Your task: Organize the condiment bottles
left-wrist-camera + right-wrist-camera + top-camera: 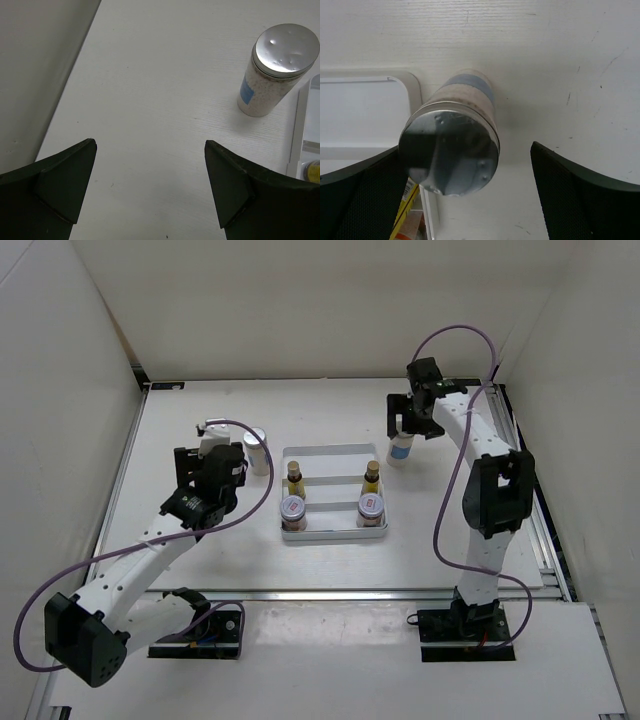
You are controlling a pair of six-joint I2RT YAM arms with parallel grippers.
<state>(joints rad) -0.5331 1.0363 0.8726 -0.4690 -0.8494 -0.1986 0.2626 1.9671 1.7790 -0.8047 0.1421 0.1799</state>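
Tray [305, 117]: cut off by the left wrist view's right edge.
Yellow bottle [405, 216]: blurred, cropped at the bottom edge.
Right shaker [401, 450]: top hidden under the right end effector [404, 428].

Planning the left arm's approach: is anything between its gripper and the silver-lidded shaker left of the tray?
No: the left wrist view shows only bare tabletop between the left gripper and the shaker; the tray edge lies further right.

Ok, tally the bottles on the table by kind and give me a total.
Silver-lidded white shakers: 2, both outside the tray
Slim yellow gold-capped bottles: 2, in the tray
Squat red-topped jars: 2, in the tray
Total: 6 bottles
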